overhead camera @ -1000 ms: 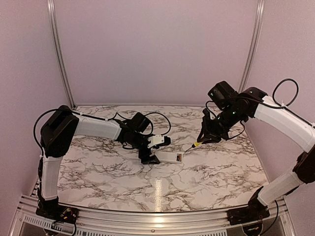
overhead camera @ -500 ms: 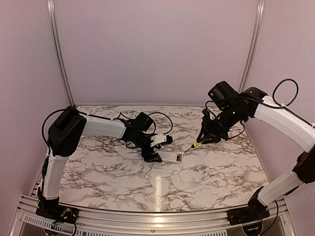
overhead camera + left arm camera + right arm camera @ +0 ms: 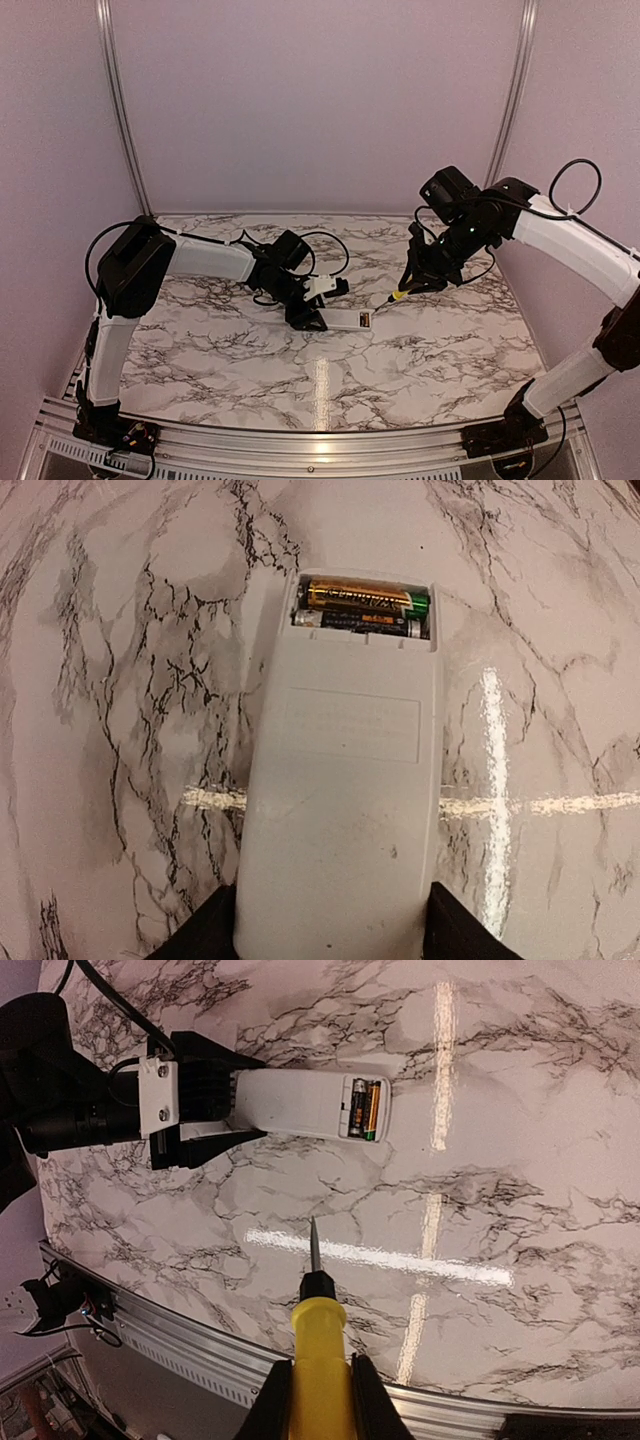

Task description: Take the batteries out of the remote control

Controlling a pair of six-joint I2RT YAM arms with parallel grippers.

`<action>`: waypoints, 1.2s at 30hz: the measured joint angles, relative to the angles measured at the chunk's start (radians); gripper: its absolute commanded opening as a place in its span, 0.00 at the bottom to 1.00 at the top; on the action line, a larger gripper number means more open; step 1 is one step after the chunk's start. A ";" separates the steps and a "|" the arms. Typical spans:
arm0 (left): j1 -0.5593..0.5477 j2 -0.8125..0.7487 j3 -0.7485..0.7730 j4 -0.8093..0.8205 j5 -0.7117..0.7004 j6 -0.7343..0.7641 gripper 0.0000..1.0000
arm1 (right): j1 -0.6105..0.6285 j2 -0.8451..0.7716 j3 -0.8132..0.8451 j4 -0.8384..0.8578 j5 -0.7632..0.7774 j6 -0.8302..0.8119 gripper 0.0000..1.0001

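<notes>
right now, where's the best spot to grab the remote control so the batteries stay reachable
Grip the plain end of the remote control, away from the battery recess, pinching across its two long edges from the left arm's side. It lies flat with the recess facing up, so a side pinch there probably leaves the batteries clear. The left gripper straddles that end.

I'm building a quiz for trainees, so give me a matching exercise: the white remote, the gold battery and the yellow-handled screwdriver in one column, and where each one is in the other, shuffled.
1. slim white plastic remote control
2. gold cylindrical battery
3. yellow-handled screwdriver

A. clamped in the right gripper
B. flat on the marble table, one end between the fingers of the left gripper
C. lying in the remote's open recess

Pairs: 1-B, 2-C, 3-A
</notes>
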 measured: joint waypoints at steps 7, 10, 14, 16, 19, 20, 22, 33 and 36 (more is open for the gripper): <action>-0.007 -0.003 -0.013 0.020 0.004 -0.023 0.68 | 0.000 0.002 0.000 0.000 0.000 -0.001 0.00; -0.018 -0.004 -0.022 0.044 -0.010 -0.031 0.69 | 0.000 0.002 0.000 0.000 0.000 -0.001 0.00; -0.029 -0.004 -0.029 0.067 -0.026 -0.036 0.65 | -0.005 0.002 0.000 0.000 0.000 -0.001 0.00; -0.030 -0.004 -0.032 0.074 -0.027 -0.039 0.62 | -0.006 0.002 0.000 0.000 0.000 -0.001 0.00; -0.034 -0.008 -0.045 0.095 -0.035 -0.044 0.58 | -0.006 0.002 0.000 0.000 0.000 -0.002 0.00; -0.036 -0.013 -0.055 0.106 -0.039 -0.045 0.57 | -0.006 0.002 0.000 0.000 0.000 -0.002 0.00; -0.040 -0.027 -0.082 0.132 -0.048 -0.053 0.56 | -0.006 0.002 0.000 0.001 0.000 -0.002 0.00; -0.101 -0.174 -0.304 0.225 -0.139 -0.110 0.53 | -0.008 0.011 -0.006 0.042 -0.003 -0.016 0.00; -0.123 -0.201 -0.339 0.229 -0.158 -0.137 0.53 | -0.009 0.019 -0.013 0.053 -0.014 -0.022 0.00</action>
